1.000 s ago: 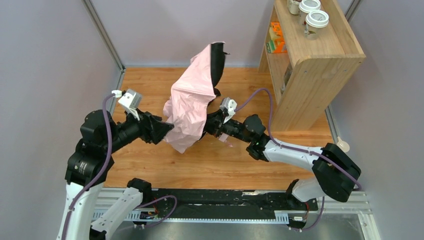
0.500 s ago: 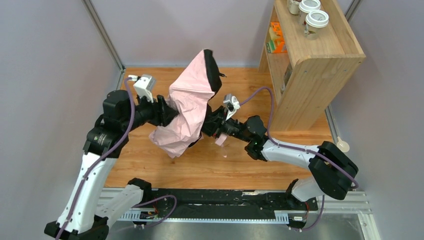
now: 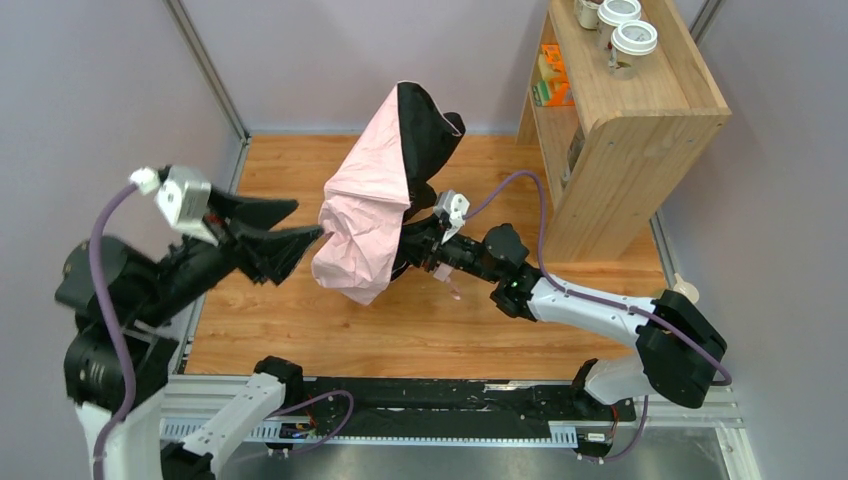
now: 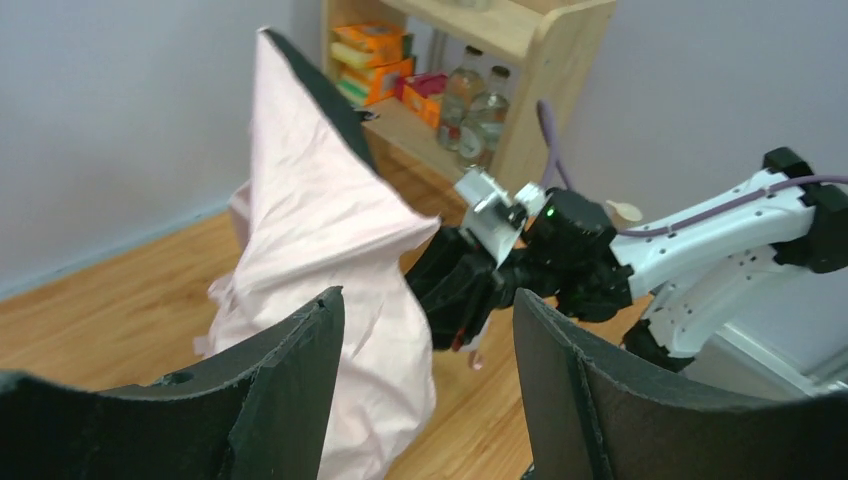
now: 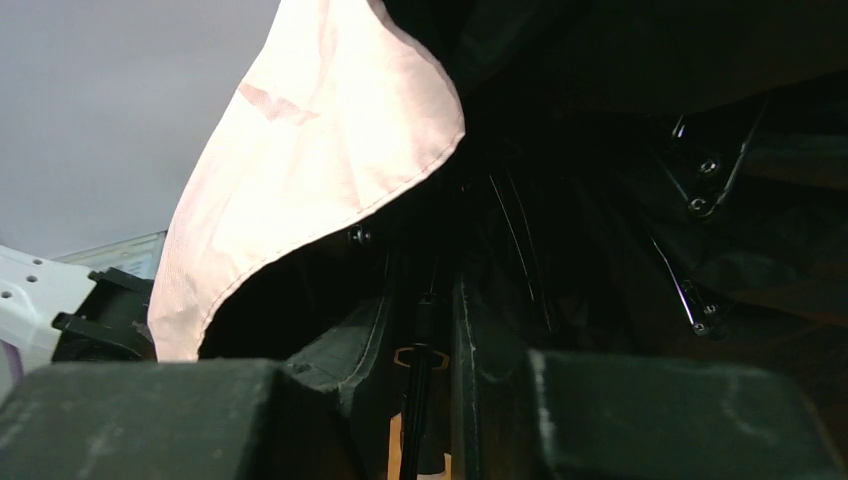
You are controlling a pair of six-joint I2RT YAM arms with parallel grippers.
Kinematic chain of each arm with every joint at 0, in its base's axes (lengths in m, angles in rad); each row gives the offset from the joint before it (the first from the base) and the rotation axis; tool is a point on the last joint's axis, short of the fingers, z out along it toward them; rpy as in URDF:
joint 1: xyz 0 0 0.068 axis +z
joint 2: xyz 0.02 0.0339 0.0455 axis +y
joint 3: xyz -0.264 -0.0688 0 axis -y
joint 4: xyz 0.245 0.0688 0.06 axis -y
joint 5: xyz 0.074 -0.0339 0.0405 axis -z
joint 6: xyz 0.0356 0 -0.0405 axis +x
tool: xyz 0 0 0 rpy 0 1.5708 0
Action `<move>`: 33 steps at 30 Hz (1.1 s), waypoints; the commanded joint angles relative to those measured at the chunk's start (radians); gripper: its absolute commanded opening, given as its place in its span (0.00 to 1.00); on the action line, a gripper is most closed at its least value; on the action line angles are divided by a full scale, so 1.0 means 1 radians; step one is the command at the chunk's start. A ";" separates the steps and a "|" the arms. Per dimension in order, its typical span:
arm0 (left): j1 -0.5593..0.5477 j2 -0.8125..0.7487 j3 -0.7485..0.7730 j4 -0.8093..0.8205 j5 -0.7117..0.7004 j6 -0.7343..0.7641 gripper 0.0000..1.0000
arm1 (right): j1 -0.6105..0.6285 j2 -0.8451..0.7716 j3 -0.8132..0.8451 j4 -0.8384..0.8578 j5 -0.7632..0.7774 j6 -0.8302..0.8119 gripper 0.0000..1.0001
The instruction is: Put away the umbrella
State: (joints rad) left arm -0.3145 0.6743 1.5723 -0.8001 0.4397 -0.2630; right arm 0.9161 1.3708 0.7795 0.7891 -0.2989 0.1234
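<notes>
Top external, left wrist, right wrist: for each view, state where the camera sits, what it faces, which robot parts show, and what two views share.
Top external: above and behind, looking down on both arms and the umbrella.
Left wrist: behind its open fingers, facing the umbrella and right arm.
Right wrist: under the canopy, its fingers either side of the shaft.
Shared: every view shows the umbrella.

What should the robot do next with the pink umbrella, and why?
Probably move the left pincer forward and pinch the baggy pink canopy, to help squeeze it shut. That pincer is open beside the fabric, gripping nothing, while the right pincer clamps the thin black shaft and holds the umbrella up, its canopy only half folded.
</notes>
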 commanded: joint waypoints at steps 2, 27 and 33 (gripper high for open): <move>-0.003 0.329 0.074 0.155 0.290 -0.132 0.70 | 0.003 -0.030 0.081 -0.001 0.076 -0.061 0.00; -0.419 0.412 -0.098 0.094 -0.107 0.780 0.66 | -0.017 -0.022 0.106 -0.042 -0.062 0.036 0.00; -0.442 0.403 -0.116 0.165 -0.239 0.789 0.28 | -0.023 -0.012 0.115 -0.060 -0.051 0.044 0.00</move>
State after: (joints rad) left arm -0.7452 1.1152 1.4662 -0.7143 0.2863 0.4660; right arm 0.9016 1.3712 0.8330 0.6273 -0.3496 0.1528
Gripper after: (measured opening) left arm 0.362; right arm 0.215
